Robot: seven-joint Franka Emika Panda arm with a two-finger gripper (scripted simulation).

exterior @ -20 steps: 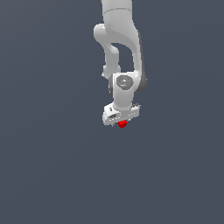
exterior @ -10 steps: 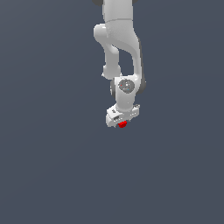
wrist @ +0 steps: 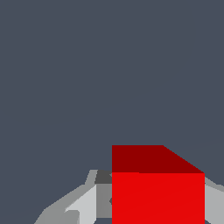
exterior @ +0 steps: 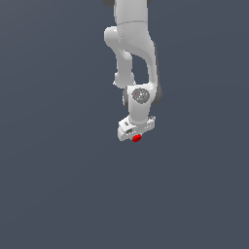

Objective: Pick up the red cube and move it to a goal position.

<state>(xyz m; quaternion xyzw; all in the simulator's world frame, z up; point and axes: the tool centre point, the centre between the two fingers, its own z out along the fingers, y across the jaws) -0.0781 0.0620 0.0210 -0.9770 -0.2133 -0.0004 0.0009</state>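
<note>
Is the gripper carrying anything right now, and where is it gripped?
Yes: the red cube sits between the gripper's fingers, apparently pinched by its opposite sides.

1. You see a glossy white arm [exterior: 130, 44] built of rounded, tube-like links with dark grey seams at the joints.
2. You find a round grey disc [exterior: 141, 96] set into the wrist housing.
3. Your gripper [exterior: 135, 136] has a boxy white body with a small dark recess on its face.
4. In the wrist view, your fingers [wrist: 83, 205] look pale grey and angular, with darker grey inner faces.
</note>
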